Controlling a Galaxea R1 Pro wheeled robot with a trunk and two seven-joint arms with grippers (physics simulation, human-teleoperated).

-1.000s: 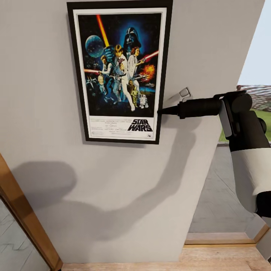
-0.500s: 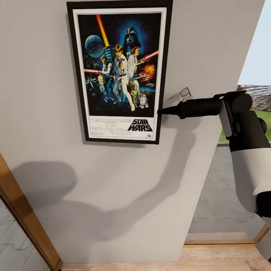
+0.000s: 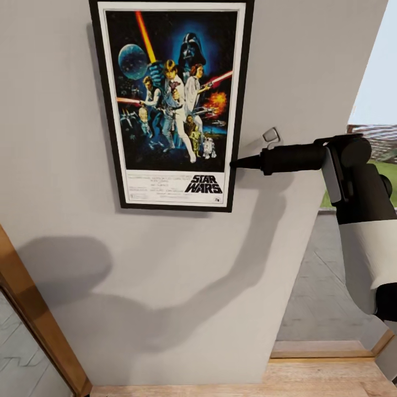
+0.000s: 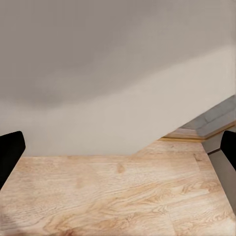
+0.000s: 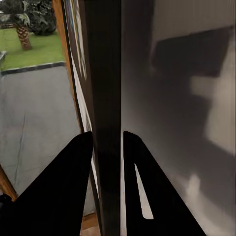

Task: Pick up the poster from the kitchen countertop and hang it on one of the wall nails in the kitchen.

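The Star Wars poster [image 3: 171, 105] stands upright, just in front of the grey wall [image 3: 165, 286], its top cut off by the head view. My right gripper [image 3: 235, 163] reaches in from the right and is shut on the poster's right frame edge, low down. In the right wrist view the two dark fingers [image 5: 73, 167] clamp the black frame edge [image 5: 105, 73] between them. A small grey nail-like fitting [image 3: 271, 135] sticks out of the wall just right of the poster, above my right arm. My left gripper [image 4: 120, 147] hangs open, empty, over the wooden floor. The kitchen countertop is out of view.
A wooden door frame [image 3: 33, 320] runs diagonally at the lower left. The wall ends in a corner on the right, beside a glazed opening [image 3: 380, 94] onto grey paving and grass. Light wooden floor [image 3: 331, 380] lies below, also in the left wrist view [image 4: 118, 196].
The poster's left side has shifted a little left and up in front of the wall, while its right edge stays in my right gripper. The right arm has barely moved.
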